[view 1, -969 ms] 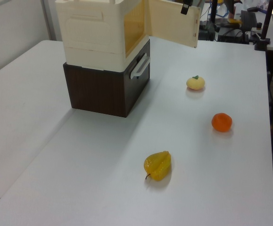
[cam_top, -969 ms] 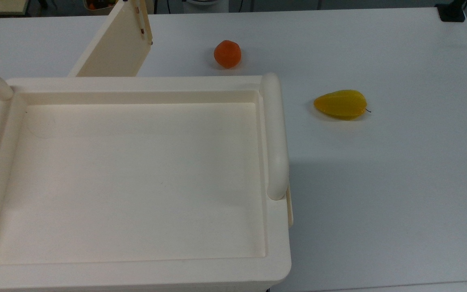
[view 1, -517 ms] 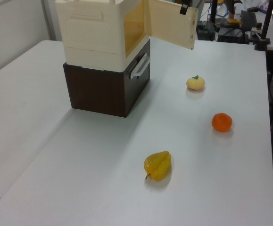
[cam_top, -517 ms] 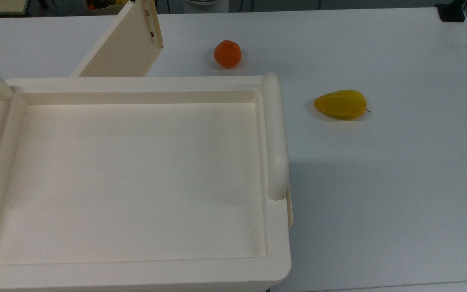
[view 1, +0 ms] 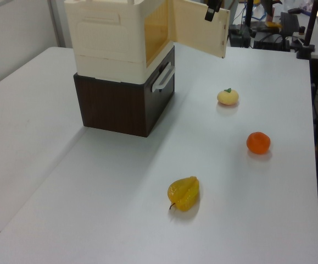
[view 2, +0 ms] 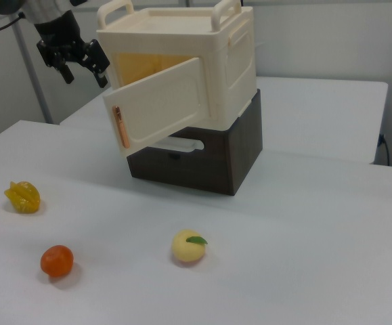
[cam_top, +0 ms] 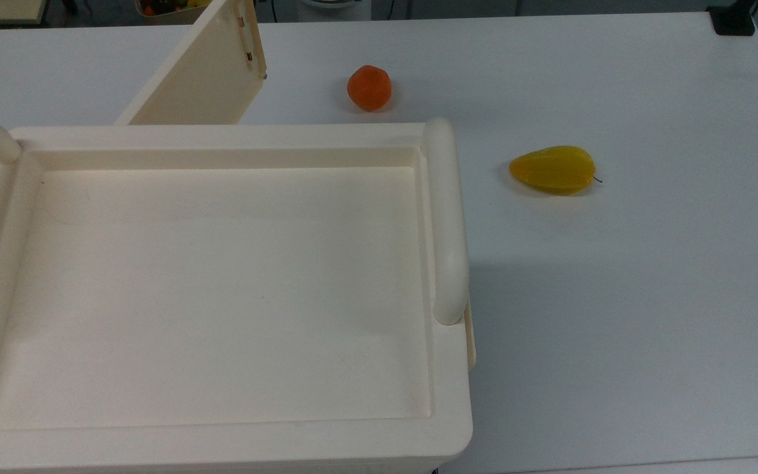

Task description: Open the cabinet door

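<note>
White table point(cam_top: 649, 316) carries every item. The cream plastic cabinet point(view 2: 202, 61) stands on a dark brown drawer unit point(view 2: 216, 152) with a pale handle; its recessed top sits between rounded tube handles point(cam_top: 446, 217). The cabinet door point(view 2: 160, 105) stands swung out wide from the cabinet front, exposing a yellowish interior in the left view, with a copper-coloured handle strip point(view 2: 118, 126) near its free edge. In the top view the door projects from the cabinet's far edge up and to the right.

The black gripper point(view 2: 74, 59) hangs just beyond the door's free edge, apart from it, its fingers spread and holding nothing.

A yellow star fruit point(cam_top: 553, 170), an orange point(cam_top: 369, 87) and a pale yellow fruit with a green leaf point(view 2: 188, 246) lie on the table, well apart from one another.
</note>
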Robot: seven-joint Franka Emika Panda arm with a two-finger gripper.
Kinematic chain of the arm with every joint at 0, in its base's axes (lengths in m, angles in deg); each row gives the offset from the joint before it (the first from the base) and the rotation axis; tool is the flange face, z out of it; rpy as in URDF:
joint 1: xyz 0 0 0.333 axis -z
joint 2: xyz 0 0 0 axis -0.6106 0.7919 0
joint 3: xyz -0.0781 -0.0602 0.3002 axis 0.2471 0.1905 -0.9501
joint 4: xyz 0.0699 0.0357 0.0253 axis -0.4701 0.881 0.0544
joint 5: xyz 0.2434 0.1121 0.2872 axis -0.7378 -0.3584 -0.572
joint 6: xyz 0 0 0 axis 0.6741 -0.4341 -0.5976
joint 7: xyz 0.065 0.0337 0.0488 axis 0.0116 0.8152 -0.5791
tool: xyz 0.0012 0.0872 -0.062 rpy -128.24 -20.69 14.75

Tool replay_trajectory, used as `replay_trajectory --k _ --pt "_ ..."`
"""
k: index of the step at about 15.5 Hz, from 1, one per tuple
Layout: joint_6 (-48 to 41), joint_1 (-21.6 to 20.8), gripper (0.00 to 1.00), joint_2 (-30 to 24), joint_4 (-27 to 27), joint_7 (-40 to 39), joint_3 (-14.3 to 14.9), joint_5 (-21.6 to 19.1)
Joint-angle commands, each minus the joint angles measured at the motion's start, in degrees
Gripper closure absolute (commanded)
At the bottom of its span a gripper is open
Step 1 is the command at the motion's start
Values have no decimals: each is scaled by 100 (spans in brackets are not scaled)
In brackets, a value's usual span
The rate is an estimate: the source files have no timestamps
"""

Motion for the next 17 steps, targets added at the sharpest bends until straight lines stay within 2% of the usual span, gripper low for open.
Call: replay_trajectory --k 1,7,12,14,17 --pt "242 -10 0 12 -64 118 -137 15" --pt "385 60 0 161 121 286 -76 24" --pt "157 455 0 144 112 198 29 24" --pt "-18 456 0 135 103 40 152 15" --pt "-133 403 0 152 164 83 144 15"
